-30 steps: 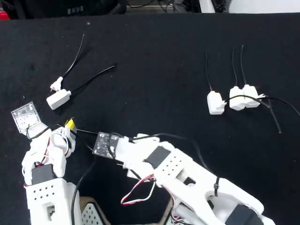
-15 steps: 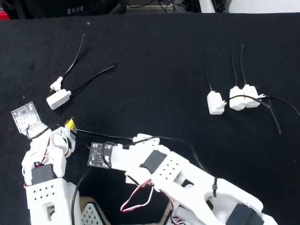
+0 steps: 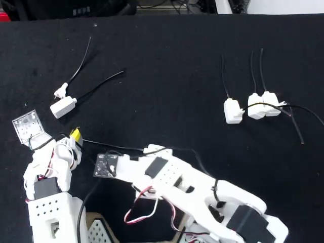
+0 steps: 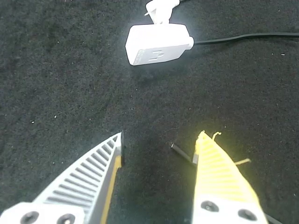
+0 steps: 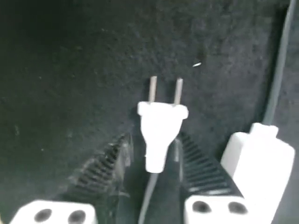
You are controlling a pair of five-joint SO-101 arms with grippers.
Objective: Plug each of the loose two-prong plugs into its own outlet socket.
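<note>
Landmark: the lone outlet socket (image 3: pixel 63 106), lying flat on the black table (image 3: pixel 167 50), its cord trailing off to the far right. A small plug (image 3: pixel 61 91) lies right at the socket's far end, not plugged in; can't tell if they touch. Its thin cord runs away across the table. L gripper (image 4: pixel 160 135) sits nearer the arm bases than the socket and well short of it. Its fingers (image 4: pixel 219 172) are spread wide w/ bare cloth and the end of a thin black cord between them. Further right of the socket, and nearer the bases, is the R arm's wrist board (image 3: pixel 106 165). R gripper (image 5: pixel 154 137) has its fingers drawn in close on either side of a two-prong plug (image 5: pixel 159 126), not yet gripping the body. Prongs point away from the gripper and the cord runs back between the fingers. A white block (image 5: pixel 259 163) w/ a cord sits just beside one finger; can't tell what it is. Far right of the socket, well apart, lie three white corded pieces (image 3: pixel 233 110): one alone, two touching, w/ a black cord across the pair.
</note>
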